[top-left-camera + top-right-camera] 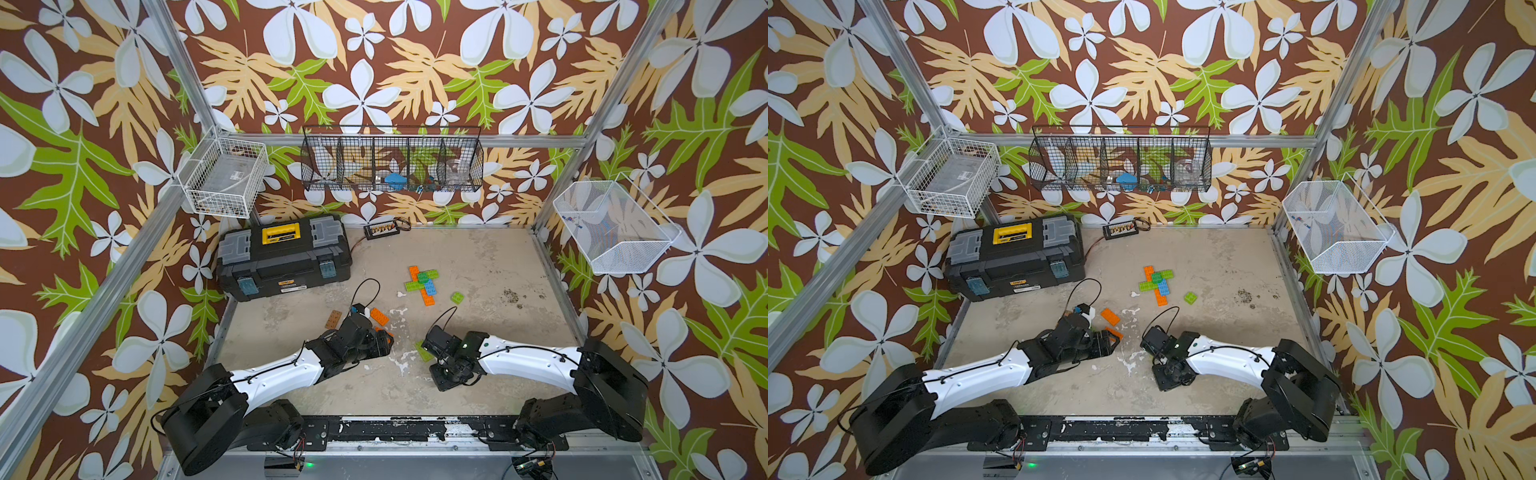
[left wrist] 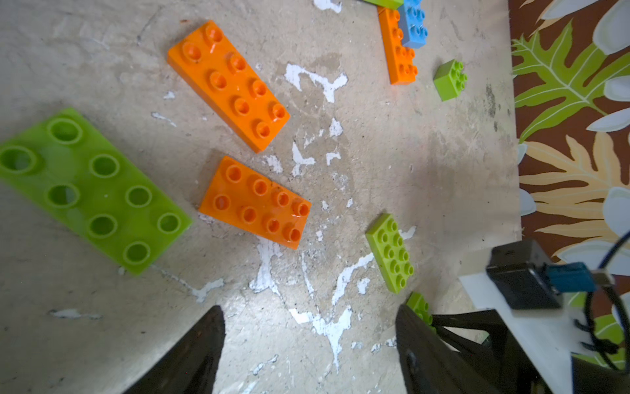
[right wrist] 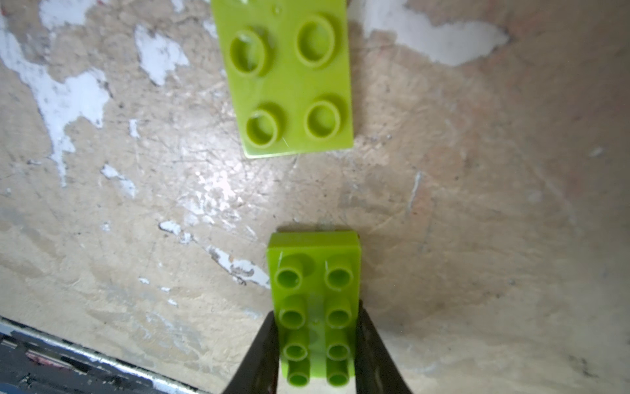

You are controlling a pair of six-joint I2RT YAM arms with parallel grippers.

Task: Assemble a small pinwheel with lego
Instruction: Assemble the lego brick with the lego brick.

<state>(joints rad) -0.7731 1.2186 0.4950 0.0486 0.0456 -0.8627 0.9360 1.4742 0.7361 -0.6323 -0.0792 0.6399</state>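
Toward the front edge of the worktop point(image 1: 374, 395), the left gripper point(image 2: 308, 314) hung released over bare surface beside an orange brick point(image 2: 255, 203). Just right of it, the right gripper point(image 3: 317, 317) clenched a lime brick point(image 3: 315, 269). The lego cross point(image 1: 423, 284) lay nearer the back edge.

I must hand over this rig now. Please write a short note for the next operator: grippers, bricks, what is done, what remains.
Right gripper: shut on a lime brick; second lime brick lies flat just ahead.
Left gripper: open, empty, orange brick ahead of it.
Done: partial pinwheel of crossed orange, lime, blue bricks mid-table.
Left: probably add the held brick and further blades; brown brick and small lime square lie loose.
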